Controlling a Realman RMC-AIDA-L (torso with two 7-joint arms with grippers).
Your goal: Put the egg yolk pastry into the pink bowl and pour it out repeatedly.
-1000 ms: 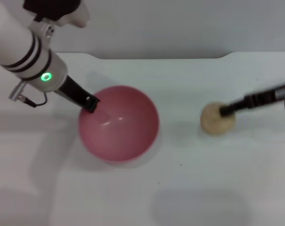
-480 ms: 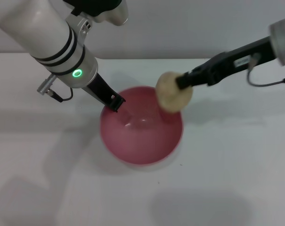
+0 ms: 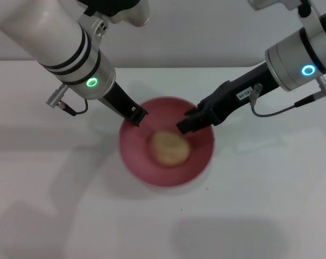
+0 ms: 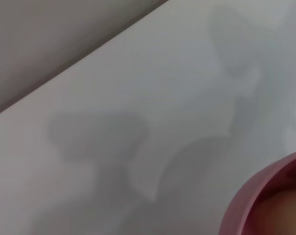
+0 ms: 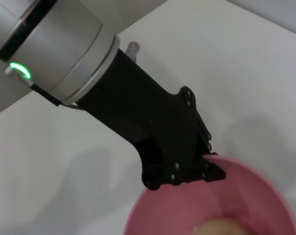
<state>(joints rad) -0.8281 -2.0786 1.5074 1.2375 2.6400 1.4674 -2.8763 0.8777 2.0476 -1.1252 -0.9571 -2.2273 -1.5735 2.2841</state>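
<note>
The pink bowl [image 3: 201, 157] is held above the white table in the middle of the head view. The egg yolk pastry [image 3: 170, 148] lies inside it on the bottom. My left gripper [image 3: 137, 115] is shut on the bowl's far-left rim. My right gripper [image 3: 186, 124] hovers over the bowl's right side, just above and beside the pastry, with nothing in it. The right wrist view shows the left gripper [image 5: 209, 168] clamped on the bowl's rim [image 5: 265, 180], with the top of the pastry [image 5: 221, 229] at the picture's edge. In the left wrist view a piece of the bowl [image 4: 250, 198] shows.
The white table [image 3: 259, 216] spreads around the bowl on all sides. Its far edge meets a grey wall [image 3: 206, 32] behind both arms. A cable [image 3: 276, 112] loops off the right arm.
The right gripper carried the pastry from the table's right side over the bowl and let it go; it now lies in the bowl. The left arm carried the bowl to the right.
</note>
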